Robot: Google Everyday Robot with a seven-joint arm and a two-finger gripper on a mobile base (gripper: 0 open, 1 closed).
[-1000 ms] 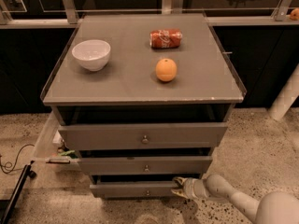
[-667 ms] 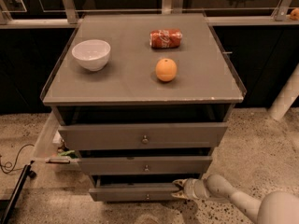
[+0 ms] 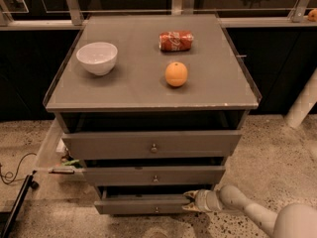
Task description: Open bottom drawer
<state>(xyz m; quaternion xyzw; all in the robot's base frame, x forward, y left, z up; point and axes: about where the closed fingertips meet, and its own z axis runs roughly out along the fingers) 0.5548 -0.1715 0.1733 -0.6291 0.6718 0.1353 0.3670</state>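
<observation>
Looking low on the front of the grey three-drawer cabinet (image 3: 233, 118), we find the pale two-finger gripper (image 3: 189, 201) at the right end of the bottom drawer (image 3: 141, 205), the lowest and narrowest-looking flat grey front. The gripper touches that end of the drawer. Whether it is clamped on the drawer or merely pressed against it, we cannot tell. Left of the gripper, at the middle of the same front, sits the drawer's small round metal knob (image 3: 156, 209), apart from the gripper. A dark gap shows along the top of this front.

Right of the gripper, its rounded pale arm (image 3: 247, 211) runs off toward the lower right corner over the speckled stone floor (image 3: 277, 152).

Just above the gripper is the middle grey drawer front (image 3: 124, 175), and above that the widest grey drawer front (image 3: 109, 144), each with its own small knob. Neither one touches the gripper.

Well above the gripper, on the flat grey cabinet top (image 3: 133, 90), we see a white round bowl (image 3: 97, 58) to the left, a red drink can (image 3: 176, 40) lying on its side at the back, and a round orange fruit (image 3: 176, 74) nearer the front edge. All three stand apart from one another.

Far to the left of the gripper, a thin black cable (image 3: 12, 170) curls on the floor. Up to its right, a white post (image 3: 303, 105) leans near the cabinet's side.
</observation>
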